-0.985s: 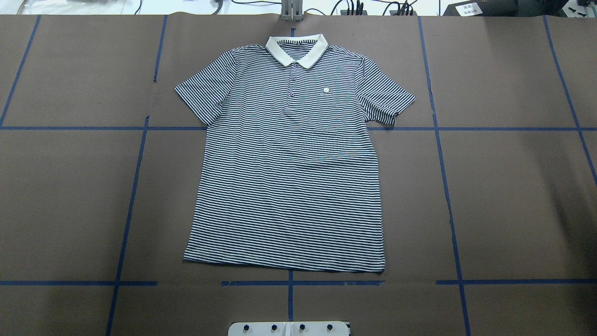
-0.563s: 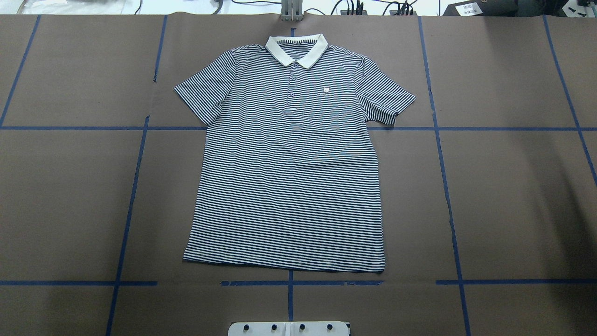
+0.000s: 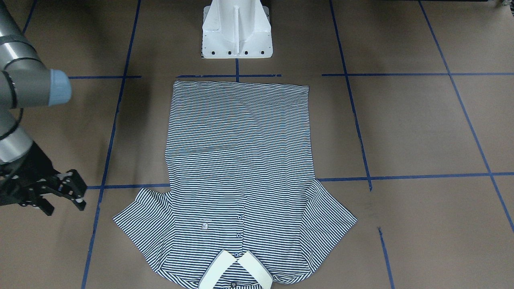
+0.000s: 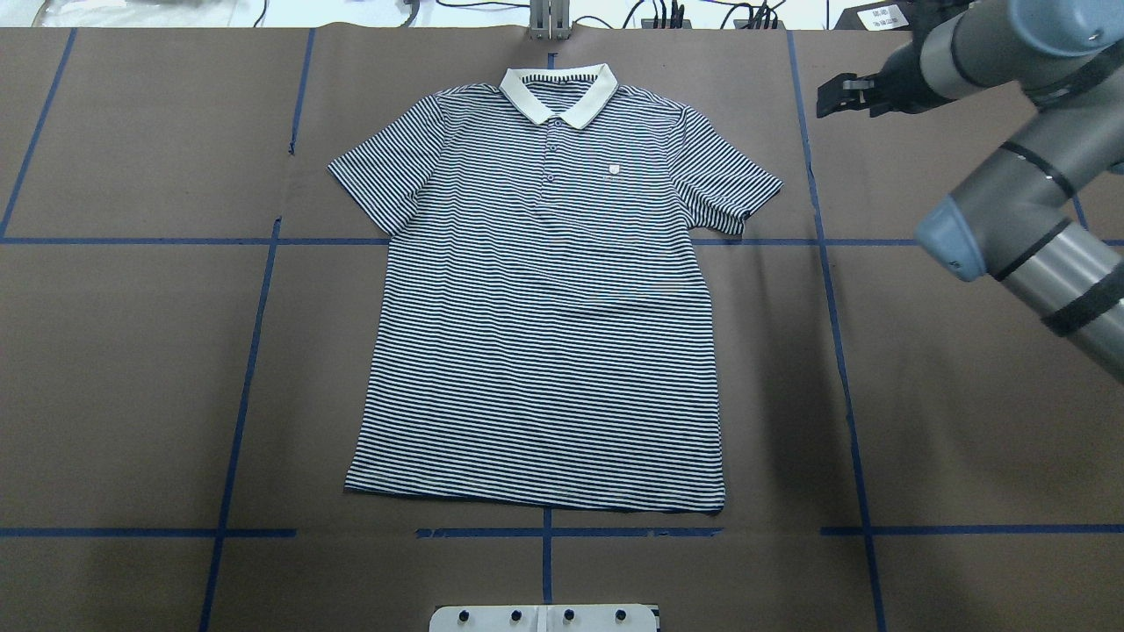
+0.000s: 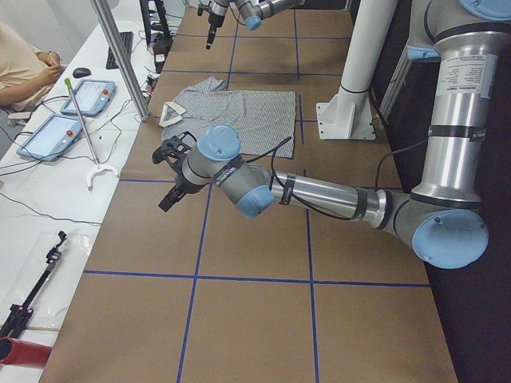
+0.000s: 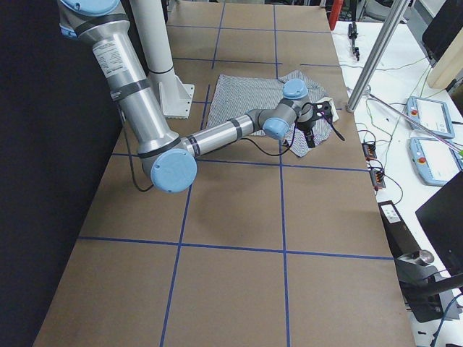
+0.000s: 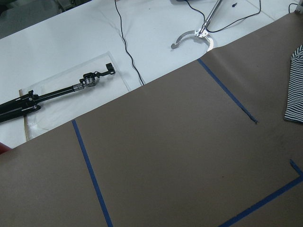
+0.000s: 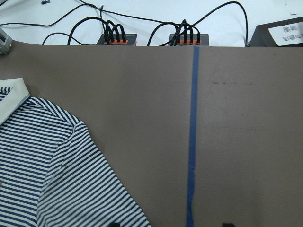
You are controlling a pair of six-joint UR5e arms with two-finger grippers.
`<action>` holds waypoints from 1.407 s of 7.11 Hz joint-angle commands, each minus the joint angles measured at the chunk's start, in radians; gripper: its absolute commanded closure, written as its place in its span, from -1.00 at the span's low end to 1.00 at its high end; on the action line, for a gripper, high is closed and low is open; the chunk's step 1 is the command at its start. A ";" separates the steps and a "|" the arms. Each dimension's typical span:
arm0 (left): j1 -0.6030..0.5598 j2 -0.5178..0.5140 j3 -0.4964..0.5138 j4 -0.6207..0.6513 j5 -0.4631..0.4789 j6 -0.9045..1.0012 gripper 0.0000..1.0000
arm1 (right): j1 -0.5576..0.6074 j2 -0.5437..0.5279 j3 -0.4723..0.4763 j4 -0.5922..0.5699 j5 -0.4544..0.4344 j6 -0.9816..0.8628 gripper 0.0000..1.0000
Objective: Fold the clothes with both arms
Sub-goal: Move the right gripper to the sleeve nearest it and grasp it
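Shirt [image 4: 544, 333]: laid flat and face up in the middle of the bench [image 4: 132, 369]. The white collar [image 4: 558, 91] is turned towards the far edge and the hem towards the near edge, just short of the white pedestal [image 3: 237, 30]. Both sleeves are spread out to the sides.
Bench cover: brown paper, divided by blue tape lines [image 4: 241, 386].
Right arm [image 4: 1010, 211]: brought in from the right edge and reached towards the far right part of the bench.
Right gripper [image 4: 825, 96]: held above bare paper beside the shirt's right sleeve [image 4: 733, 189], apart from the cloth. Fingers are spread wide; in the right wrist view both tips are seen far apart with nothing between them.
Left arm [image 5: 319, 195]: stretched high over the left part of the bench.
Left gripper [image 5: 169, 175]: held above bare paper near the far edge, apart from the shirt. It is seen only in the side view, with its fingers open.
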 commanded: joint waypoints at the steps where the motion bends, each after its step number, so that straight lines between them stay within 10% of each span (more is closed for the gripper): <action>1: 0.001 0.000 0.001 -0.001 0.000 0.000 -1.00 | -0.097 0.067 -0.122 0.094 -0.094 0.088 -0.27; 10: 0.001 0.003 0.000 -0.001 0.002 0.003 -1.00 | -0.175 0.058 -0.244 0.115 -0.232 0.090 -0.11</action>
